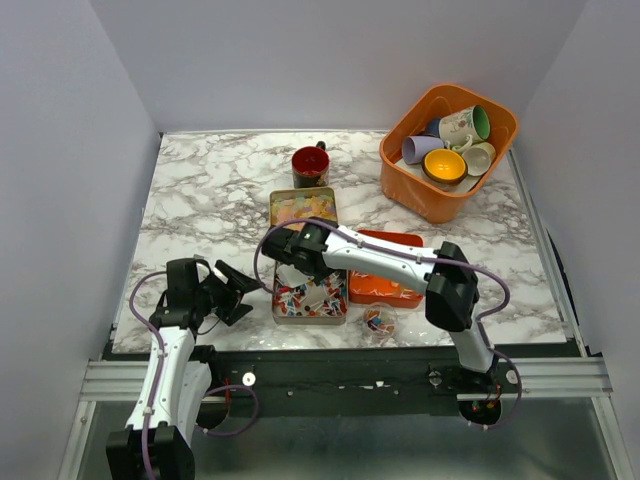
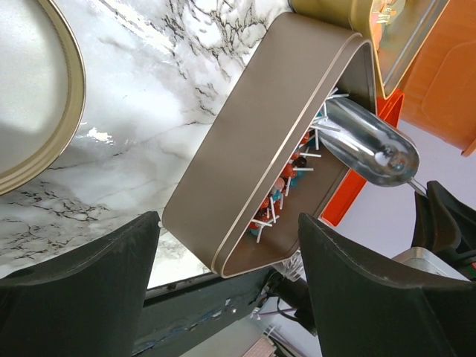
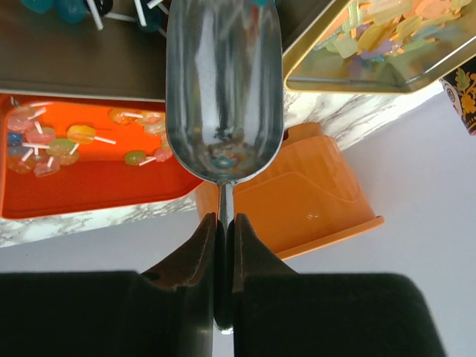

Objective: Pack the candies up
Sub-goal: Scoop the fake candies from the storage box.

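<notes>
— Candies (image 1: 308, 296): where do they lie?

— Most are in the near tin (image 2: 253, 134), a red, blue and white heap with white sticks poking out. Pale pastel ones fill the gold tin (image 1: 272, 210) just behind it. A few more on sticks lie scattered in the orange tray (image 3: 97, 186) to the right, and a small round cup (image 1: 367, 322) in front of the tray holds some mixed colours.

— And the right gripper (image 3: 223, 223)?

— Pinched narrow on the thin handle of a metal scoop (image 3: 223, 89). The arm stretches leftward across the tray, and the scoop's bowl reaches over one end of the near tin. There is a bluish spot deep in the bowl; I cannot tell whether it is a sweet or a reflection.

— The left gripper (image 2: 228, 219)?

— Spread wide, holding nothing. It sits low at the table's (image 1: 210, 190) left front, pointing at the near tin's side, just beside it but not touching.

— Anything else?

— A dark red mug (image 1: 311, 165) stands behind the gold tin, and an orange basket (image 1: 400, 170) of mugs (image 1: 445, 165) sits at the far right corner.
</notes>
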Action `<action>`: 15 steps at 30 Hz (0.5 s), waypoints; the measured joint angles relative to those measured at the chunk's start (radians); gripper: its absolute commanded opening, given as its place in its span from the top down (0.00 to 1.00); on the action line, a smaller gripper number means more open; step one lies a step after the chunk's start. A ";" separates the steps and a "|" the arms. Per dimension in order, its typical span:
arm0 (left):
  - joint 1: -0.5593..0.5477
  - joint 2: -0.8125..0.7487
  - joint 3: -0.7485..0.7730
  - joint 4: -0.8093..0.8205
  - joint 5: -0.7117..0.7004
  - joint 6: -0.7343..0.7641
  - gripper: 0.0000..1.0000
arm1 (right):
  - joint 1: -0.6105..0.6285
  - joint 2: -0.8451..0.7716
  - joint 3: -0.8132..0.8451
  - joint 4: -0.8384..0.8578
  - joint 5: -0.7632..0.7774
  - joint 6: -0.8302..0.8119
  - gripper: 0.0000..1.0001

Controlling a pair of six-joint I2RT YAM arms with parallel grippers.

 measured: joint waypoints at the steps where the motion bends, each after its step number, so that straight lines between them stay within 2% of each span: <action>1: 0.000 0.000 0.000 0.000 -0.001 0.000 0.17 | 0.004 0.004 0.003 -0.001 0.000 0.005 0.99; 12: 0.000 0.032 0.000 0.001 -0.009 0.000 0.17 | 0.098 0.011 0.014 -0.006 -0.038 0.015 0.99; 15: 0.000 0.042 0.000 0.001 -0.009 0.000 0.19 | 0.114 0.009 0.011 -0.007 -0.043 0.013 0.99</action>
